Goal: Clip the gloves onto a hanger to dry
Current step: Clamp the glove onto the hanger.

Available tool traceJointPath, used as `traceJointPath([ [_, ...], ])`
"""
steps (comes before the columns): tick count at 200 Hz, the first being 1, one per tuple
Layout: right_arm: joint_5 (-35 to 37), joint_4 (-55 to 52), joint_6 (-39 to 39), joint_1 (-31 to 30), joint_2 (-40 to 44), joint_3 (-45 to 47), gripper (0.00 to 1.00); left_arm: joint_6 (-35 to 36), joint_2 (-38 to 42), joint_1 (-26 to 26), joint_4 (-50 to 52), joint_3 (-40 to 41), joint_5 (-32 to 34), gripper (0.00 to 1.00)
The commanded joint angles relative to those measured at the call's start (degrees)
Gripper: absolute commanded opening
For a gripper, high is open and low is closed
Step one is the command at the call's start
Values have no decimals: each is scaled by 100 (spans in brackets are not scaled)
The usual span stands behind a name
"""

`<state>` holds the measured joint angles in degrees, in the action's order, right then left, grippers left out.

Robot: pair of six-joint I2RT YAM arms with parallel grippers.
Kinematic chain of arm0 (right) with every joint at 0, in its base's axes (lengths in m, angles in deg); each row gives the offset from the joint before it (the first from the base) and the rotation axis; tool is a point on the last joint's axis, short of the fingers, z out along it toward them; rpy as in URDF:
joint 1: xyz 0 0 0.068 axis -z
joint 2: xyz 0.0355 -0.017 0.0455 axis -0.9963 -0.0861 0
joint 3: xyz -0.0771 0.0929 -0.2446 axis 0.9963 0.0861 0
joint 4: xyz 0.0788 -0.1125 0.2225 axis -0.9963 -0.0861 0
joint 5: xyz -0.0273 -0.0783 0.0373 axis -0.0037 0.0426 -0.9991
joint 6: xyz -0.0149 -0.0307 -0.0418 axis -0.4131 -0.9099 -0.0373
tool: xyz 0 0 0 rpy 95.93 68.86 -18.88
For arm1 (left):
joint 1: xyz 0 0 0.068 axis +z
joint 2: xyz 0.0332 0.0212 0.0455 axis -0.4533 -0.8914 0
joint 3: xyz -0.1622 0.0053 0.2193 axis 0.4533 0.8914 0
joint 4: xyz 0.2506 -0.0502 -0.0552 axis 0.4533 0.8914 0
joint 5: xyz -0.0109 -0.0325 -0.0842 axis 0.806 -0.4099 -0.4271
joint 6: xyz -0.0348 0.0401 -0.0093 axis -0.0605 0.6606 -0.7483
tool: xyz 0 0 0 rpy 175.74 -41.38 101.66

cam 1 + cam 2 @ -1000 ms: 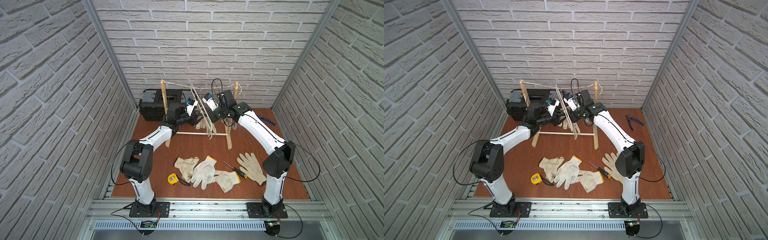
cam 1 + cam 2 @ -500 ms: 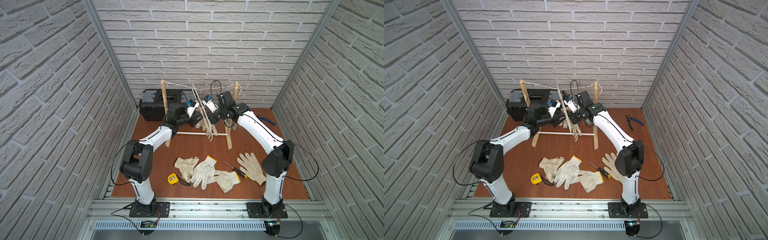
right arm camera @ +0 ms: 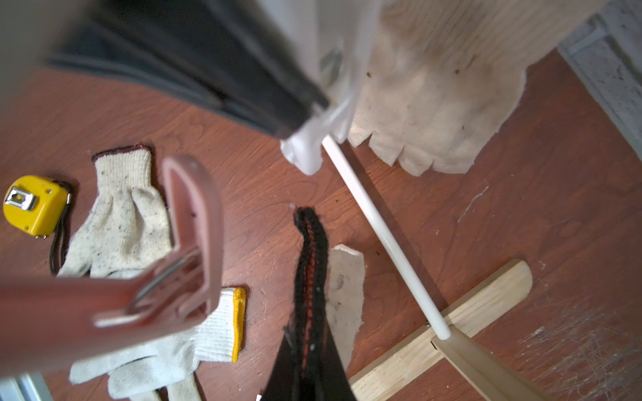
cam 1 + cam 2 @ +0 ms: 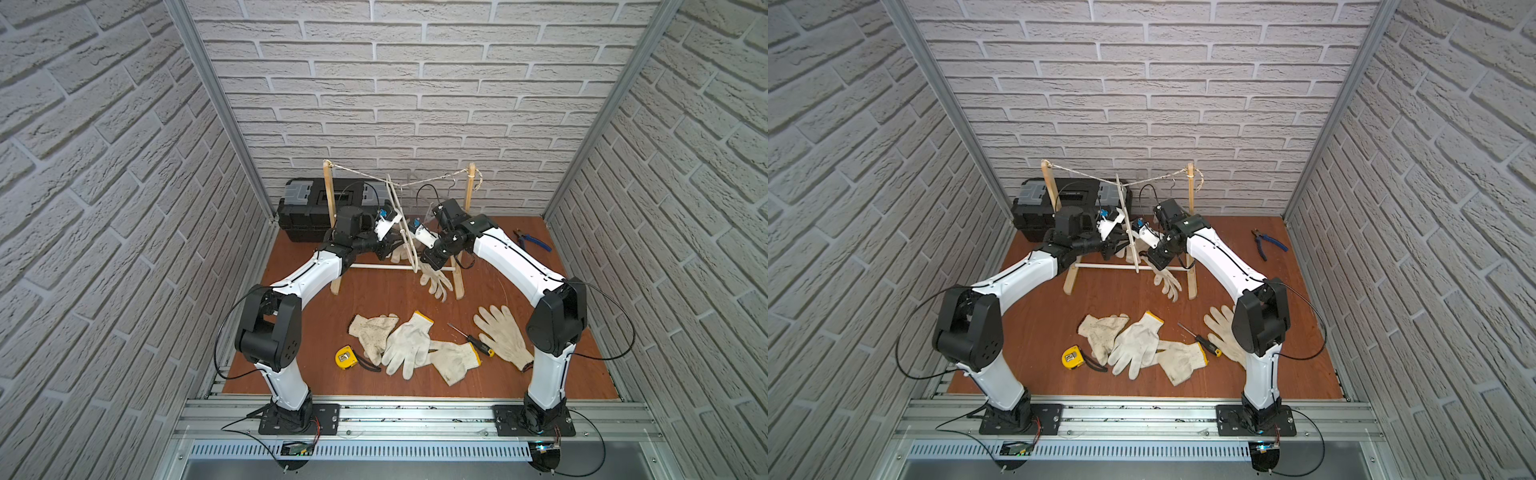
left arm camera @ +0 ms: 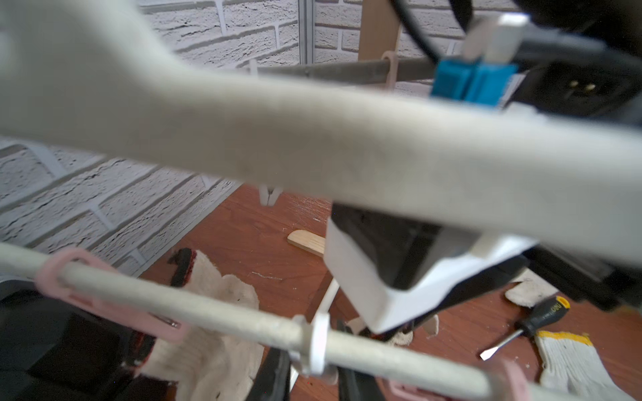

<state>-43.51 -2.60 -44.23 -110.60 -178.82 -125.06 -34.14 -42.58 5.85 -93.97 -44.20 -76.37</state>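
- Nearest the arm bases, three gloves (image 4: 409, 345) are lying in an overlapping heap on the floor, with a fourth glove (image 4: 500, 334) lying flat just beside them.
- A yellow tape measure (image 4: 346, 357) and a screwdriver (image 4: 471, 340) are sitting among them; none of these four gloves is being touched.
- Farther in, the right gripper (image 4: 428, 264) is pressing its jaws together on the dark, red-stitched cuff of a fifth glove (image 4: 434, 280), which is dangling fingers-down beside the hanger.
- The hanger (image 4: 401, 224) is hanging from a string (image 4: 357, 173) stretched across a wooden rack (image 4: 470, 187), turned nearly edge-on in both top views.
- The left gripper (image 4: 386, 246) is reaching to the hanger's lower bar, where a white clip (image 5: 318, 342) is sitting between its fingers; whether it is squeezing that clip cannot be told.
- Just behind the bar, a sixth glove (image 3: 434, 97) appears to be hanging from a clip already.
- Judging from this, one glove is apparently hung, a second is being offered up for clipping, and four are waiting.
- Farthest back, a black toolbox (image 4: 316, 208) and blue pliers (image 4: 530, 240) are lying idle.
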Motion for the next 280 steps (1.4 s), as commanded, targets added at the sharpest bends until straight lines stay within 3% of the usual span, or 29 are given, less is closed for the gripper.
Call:
traceJointPath([
  [1, -557, 64, -381, 49, 289, 156, 2, 565, 184, -65, 667, -135, -62, 14],
  [108, -2235, 748, -921, 398, 428, 646, 2, 1122, 397, -52, 1255, -104, -638, 15],
  [206, -2615, 1012, -947, 454, 135, 377, 2, 1114, 217, -53, 1498, -319, -833, 14],
  [280, -2373, 1241, -918, 456, 188, 339, 2, 1108, 50, -64, 1656, -437, -999, 13],
])
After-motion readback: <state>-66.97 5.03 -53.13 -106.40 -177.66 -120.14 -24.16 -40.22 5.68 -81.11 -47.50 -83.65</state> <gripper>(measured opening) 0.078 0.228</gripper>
